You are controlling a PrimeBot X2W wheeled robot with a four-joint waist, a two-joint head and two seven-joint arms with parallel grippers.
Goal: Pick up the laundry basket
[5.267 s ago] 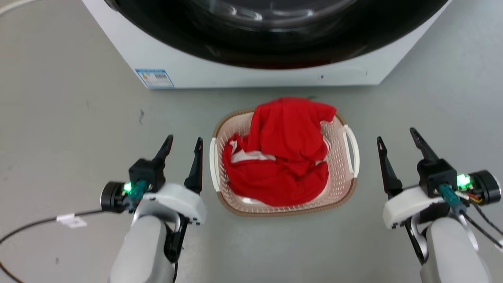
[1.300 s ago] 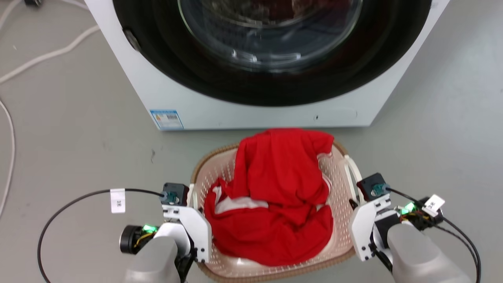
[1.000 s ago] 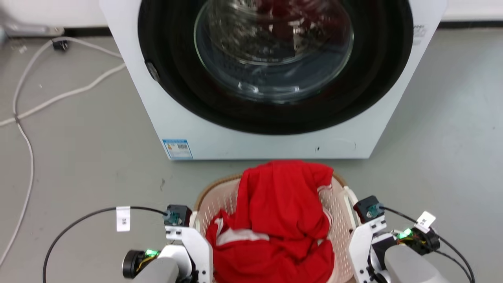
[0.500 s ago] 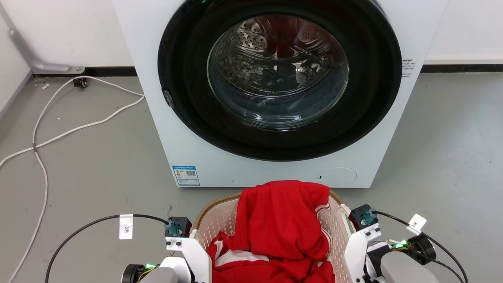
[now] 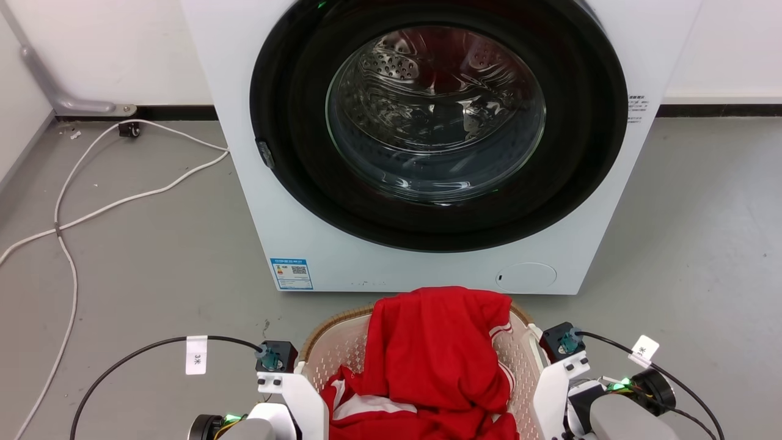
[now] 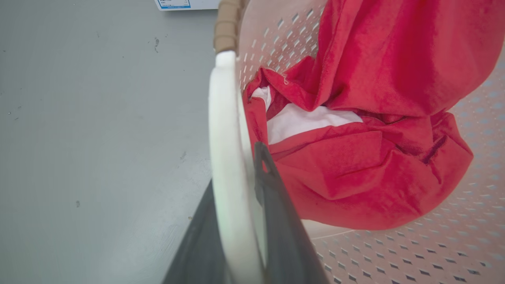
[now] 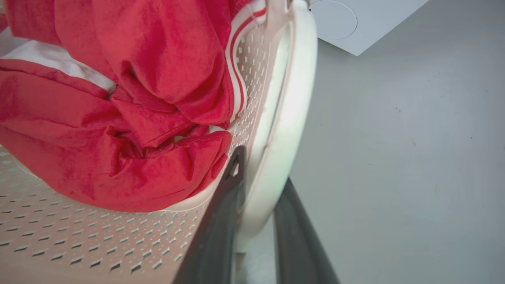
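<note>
A: Entry 1. Where is the basket?

B: The laundry basket [image 5: 339, 357] is directly in front of the washing machine [image 5: 256, 183], below its door. Its far rim is near the front panel, not touching. I cannot tell whether the base rests on the floor [image 5: 153, 263].

A: Contents?

B: A red garment [image 5: 437, 354] is heaped inside, with striped white trim and a white patch [image 6: 300, 120]. It drapes over the rim on the machine's side.

A: Left gripper?

B: The left gripper [image 6: 236, 173] is clenched on the basket's left loop handle [image 6: 223, 130]. One dark finger lies on each side of the white bar, and the bar fills the gap between them.

A: Right gripper?

B: Same grip. The right gripper [image 7: 261, 167] grasps the right loop handle [image 7: 292, 118], with one finger on the basket side and one on the floor side.

A: Surroundings, working outward?

B: The machine is a white front-loader. A steel drum shows through the round glass [image 5: 435, 113] in a dark ring.
- A blue-edged label [image 5: 291, 273] sits low on the panel's left.
- A round cover [image 5: 525, 276] sits low on the panel's right.
- A white cable [image 5: 91, 201] trails over the grey floor, left of the machine, towards the wall behind it.
- A black cable with a white tag [image 5: 197, 354] loops in front of the machine, left of the basket.
</note>
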